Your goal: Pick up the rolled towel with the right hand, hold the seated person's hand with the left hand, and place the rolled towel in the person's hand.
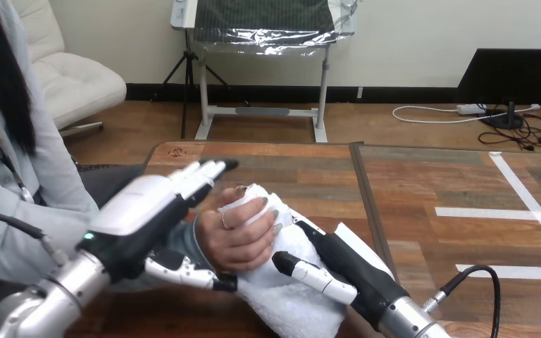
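Judging by the person's hand (236,239) closed round the rolled towel (289,306), the handover looks nearly done. My left hand (141,208) lies straight-fingered beside their wrist, thumb underneath. My right hand (345,264) touches the towel, its grip impossible to tell. Little more than drawing back is left.

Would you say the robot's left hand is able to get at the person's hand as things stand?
Probably yes. The left hand lies against the person's hand, straight fingers behind it and thumb beneath, with nothing between them; the person's hand grips the rolled towel.
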